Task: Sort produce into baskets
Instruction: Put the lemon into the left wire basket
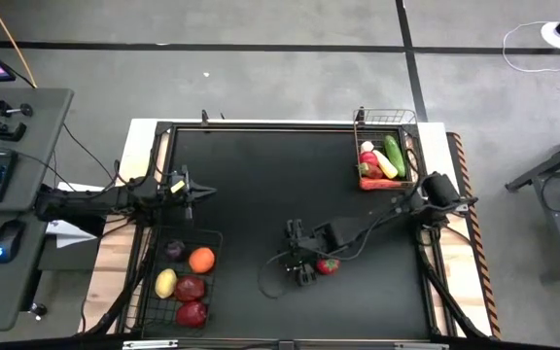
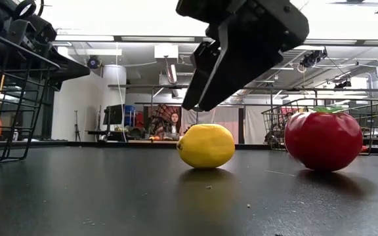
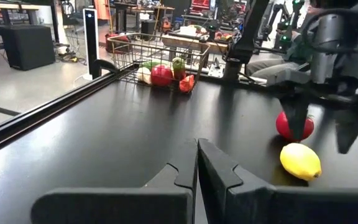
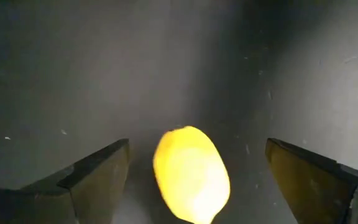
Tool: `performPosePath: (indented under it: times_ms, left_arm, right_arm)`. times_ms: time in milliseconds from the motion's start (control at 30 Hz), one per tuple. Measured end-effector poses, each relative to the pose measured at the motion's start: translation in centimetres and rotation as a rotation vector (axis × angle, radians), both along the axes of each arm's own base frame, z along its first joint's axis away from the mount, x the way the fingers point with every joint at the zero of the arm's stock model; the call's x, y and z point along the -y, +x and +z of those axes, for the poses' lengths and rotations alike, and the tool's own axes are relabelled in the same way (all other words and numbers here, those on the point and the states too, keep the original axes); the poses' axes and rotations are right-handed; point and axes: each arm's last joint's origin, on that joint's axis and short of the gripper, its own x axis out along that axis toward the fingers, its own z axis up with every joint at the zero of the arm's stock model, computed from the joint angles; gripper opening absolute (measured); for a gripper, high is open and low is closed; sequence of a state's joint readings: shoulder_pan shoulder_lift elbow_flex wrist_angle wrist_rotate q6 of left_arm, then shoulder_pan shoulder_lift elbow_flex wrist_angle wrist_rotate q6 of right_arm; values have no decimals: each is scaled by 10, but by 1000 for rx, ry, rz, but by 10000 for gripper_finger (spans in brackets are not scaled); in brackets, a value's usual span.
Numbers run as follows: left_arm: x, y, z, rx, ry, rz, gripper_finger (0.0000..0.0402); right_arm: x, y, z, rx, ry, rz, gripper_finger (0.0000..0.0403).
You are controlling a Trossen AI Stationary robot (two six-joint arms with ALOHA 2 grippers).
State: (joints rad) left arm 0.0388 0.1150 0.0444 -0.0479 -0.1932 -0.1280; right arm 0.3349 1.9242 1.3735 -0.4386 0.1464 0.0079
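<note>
Right now the right end effector (image 4: 194,180) hangs spread wide just above the lemon (image 2: 205,145), which lies on the black worktop (image 1: 261,194) beside a red tomato (image 2: 323,139). Judging by this, the lemon pick is in hand; next it must descend and close. The left end effector (image 3: 196,168) waits clenched near the dark basket (image 1: 144,297).
</note>
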Motion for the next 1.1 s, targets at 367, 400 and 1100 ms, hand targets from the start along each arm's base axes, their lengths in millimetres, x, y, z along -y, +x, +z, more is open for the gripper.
performPosePath:
  times_ms: [367, 400, 1100]
  left_arm:
    - [0, 0, 0, 0, 0, 0, 0]
    - [0, 0, 0, -1, 0, 0, 0]
    - [0, 0, 0, 0, 0, 0, 0]
  right_arm:
    - [2, 4, -28, -87, -37, 39, 366]
    - [2, 5, -34, -105, -41, 38, 366]
    - [1, 19, -2, -121, -134, 19, 114]
